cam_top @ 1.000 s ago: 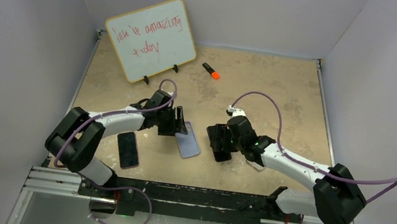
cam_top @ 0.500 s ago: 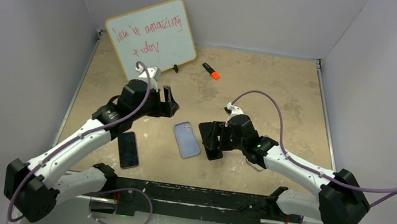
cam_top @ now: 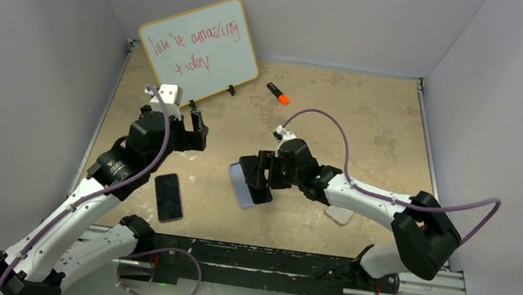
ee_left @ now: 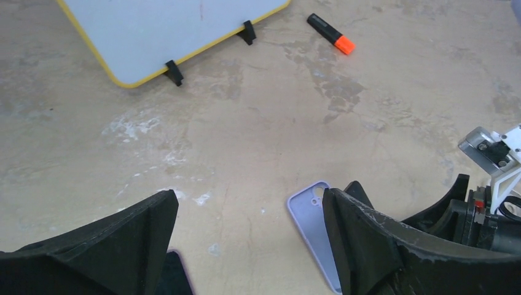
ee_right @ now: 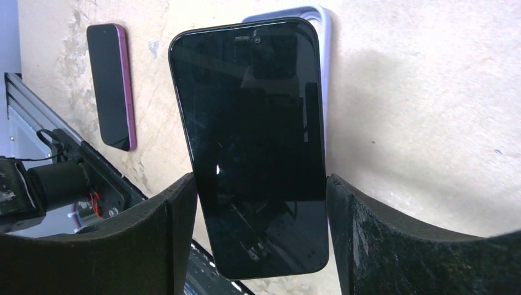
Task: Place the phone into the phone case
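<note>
Table [cam_top: 367, 131] holds two cases [ee_left: 310, 227], one loose phone [cam_top: 169, 197]; right hand [cam_top: 262, 180] clamps a second phone [ee_right: 252, 141], left hand [ee_left: 246, 227] gapes

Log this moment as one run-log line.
right gripper: shut on phone | phone: over phone case, not seated | left gripper: open, empty

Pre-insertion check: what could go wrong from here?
1. The left gripper is open and clear of the case, so nothing pins the case. It may slide when pressed.
2. The right gripper holds the phone by its side edges, apparently slightly skewed over the case, so a corner may catch the rim instead of seating.
</note>
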Tool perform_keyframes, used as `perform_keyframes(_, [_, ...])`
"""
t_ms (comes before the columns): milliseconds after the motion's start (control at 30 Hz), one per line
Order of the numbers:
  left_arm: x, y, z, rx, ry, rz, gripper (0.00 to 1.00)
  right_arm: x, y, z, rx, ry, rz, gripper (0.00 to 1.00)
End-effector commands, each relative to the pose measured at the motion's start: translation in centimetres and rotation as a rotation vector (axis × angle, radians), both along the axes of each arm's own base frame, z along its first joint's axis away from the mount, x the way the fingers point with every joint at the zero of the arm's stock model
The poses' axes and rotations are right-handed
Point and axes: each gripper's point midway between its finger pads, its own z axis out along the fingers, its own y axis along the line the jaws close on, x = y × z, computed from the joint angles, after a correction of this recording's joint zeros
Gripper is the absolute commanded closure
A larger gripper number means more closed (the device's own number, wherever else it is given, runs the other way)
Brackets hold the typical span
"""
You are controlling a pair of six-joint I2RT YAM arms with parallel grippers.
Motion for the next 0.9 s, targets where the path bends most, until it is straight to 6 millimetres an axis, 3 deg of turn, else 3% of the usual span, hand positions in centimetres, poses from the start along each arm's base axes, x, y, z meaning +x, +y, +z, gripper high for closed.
perform_keyframes(0, [-0.5,2.7,1.0,0.05,-0.034,0.106,0.08,1.3,3.7,3.5,0.109,-0.049,0.02,0.6])
perform_keyframes(367, [-1.0,2.8,2.1,0.007,-0.084,0.101,0.1,1.8,7.1,1.7,0.091,-0.003,0.043,0.61])
perform_keyframes(867, [-0.9,1.8,1.1,-0.012,-0.053,0.066,0.12,1.8,5.3,-3.2,-0.064,0.033,0.024,0.6])
